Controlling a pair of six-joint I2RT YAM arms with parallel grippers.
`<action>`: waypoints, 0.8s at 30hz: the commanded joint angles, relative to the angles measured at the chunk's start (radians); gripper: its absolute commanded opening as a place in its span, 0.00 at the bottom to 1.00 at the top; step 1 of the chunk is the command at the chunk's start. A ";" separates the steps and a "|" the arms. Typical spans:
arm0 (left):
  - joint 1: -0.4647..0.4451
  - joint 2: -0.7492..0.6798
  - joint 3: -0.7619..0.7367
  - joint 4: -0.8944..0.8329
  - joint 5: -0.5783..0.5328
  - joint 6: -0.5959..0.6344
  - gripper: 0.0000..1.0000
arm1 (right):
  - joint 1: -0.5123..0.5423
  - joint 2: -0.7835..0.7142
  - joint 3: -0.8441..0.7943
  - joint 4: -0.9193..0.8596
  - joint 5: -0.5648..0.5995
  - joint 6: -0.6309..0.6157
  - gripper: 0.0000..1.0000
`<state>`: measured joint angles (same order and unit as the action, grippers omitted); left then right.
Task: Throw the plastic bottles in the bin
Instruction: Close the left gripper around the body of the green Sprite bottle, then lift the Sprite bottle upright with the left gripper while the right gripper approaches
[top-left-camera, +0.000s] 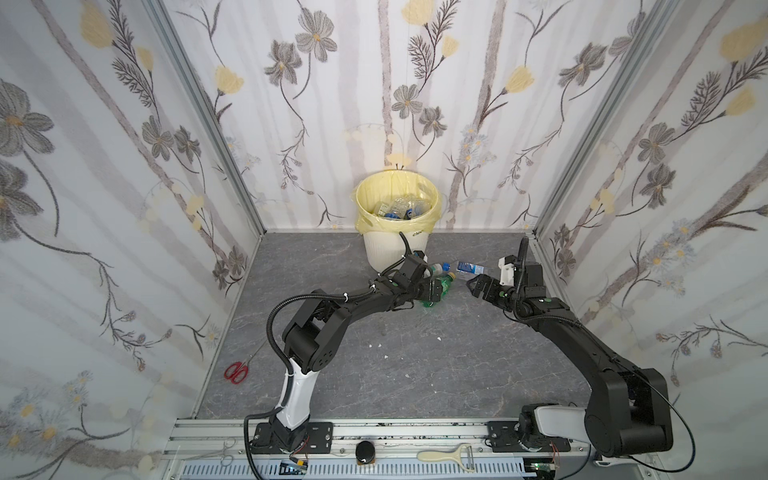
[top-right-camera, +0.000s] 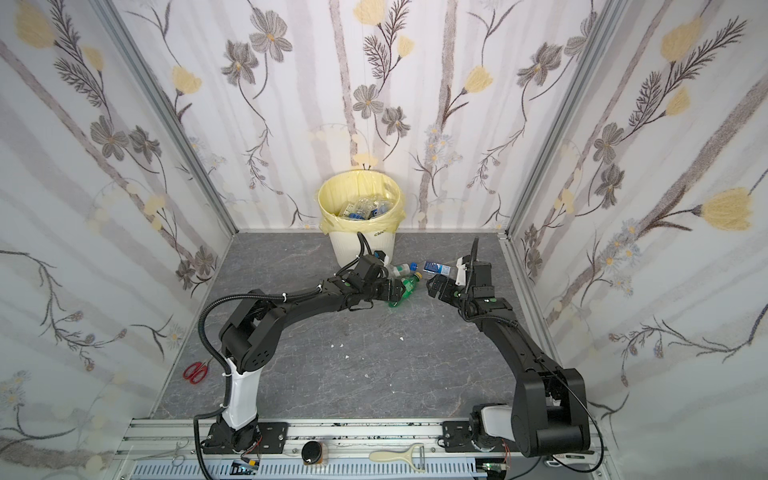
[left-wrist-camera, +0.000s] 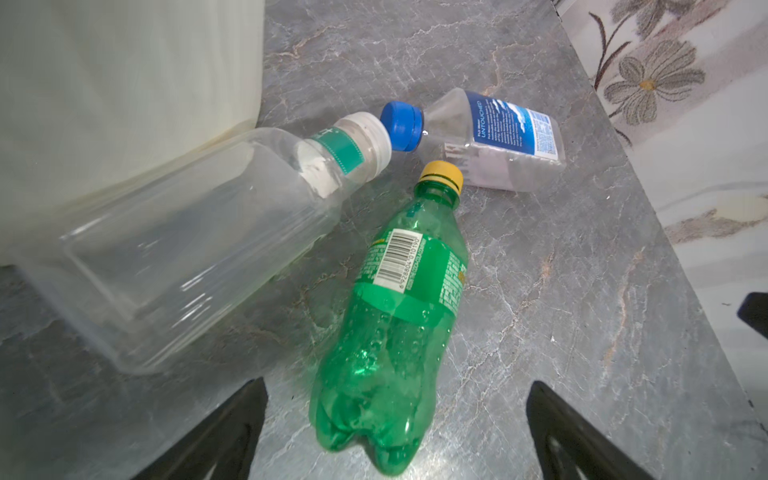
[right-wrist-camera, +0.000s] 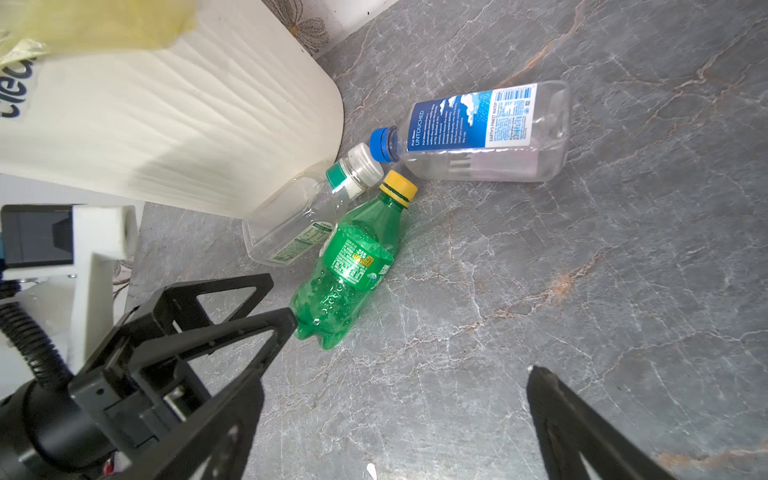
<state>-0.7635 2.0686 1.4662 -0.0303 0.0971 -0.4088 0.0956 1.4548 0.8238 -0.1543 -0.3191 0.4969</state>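
Three plastic bottles lie on the grey floor just right of the bin (top-left-camera: 384, 249) (top-right-camera: 357, 249): a green one with a yellow cap (top-left-camera: 444, 286) (left-wrist-camera: 395, 332) (right-wrist-camera: 349, 270), a clear one with a white cap (left-wrist-camera: 187, 249) (right-wrist-camera: 299, 220) against the bin's foot, and a clear one with a blue label and cap (top-left-camera: 467, 266) (left-wrist-camera: 498, 137) (right-wrist-camera: 478, 133). The bin's yellow bag holds several more bottles. My left gripper (top-left-camera: 434, 291) (left-wrist-camera: 397, 383) is open, and the green bottle's base lies between its fingertips without touching them. My right gripper (top-left-camera: 473, 286) (right-wrist-camera: 395, 382) is open and empty, right of the green bottle.
Flowered walls close in the left, back and right sides. Red scissors (top-left-camera: 236, 371) lie by the left wall. Small white scraps (top-left-camera: 378, 345) dot the floor. A peeler (top-left-camera: 446, 455) and a black knob (top-left-camera: 365, 451) sit on the front rail.
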 joint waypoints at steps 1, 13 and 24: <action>-0.008 0.035 0.033 -0.020 -0.053 0.060 0.99 | -0.022 -0.016 -0.019 0.057 -0.040 0.012 1.00; -0.032 0.141 0.112 -0.067 -0.045 0.089 0.84 | -0.087 -0.060 -0.098 0.096 -0.107 0.028 1.00; -0.043 0.162 0.114 -0.086 -0.073 0.097 0.68 | -0.096 -0.065 -0.111 0.110 -0.127 0.040 1.00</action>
<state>-0.8032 2.2284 1.5707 -0.1101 0.0441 -0.3183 -0.0002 1.3930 0.7185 -0.0849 -0.4355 0.5236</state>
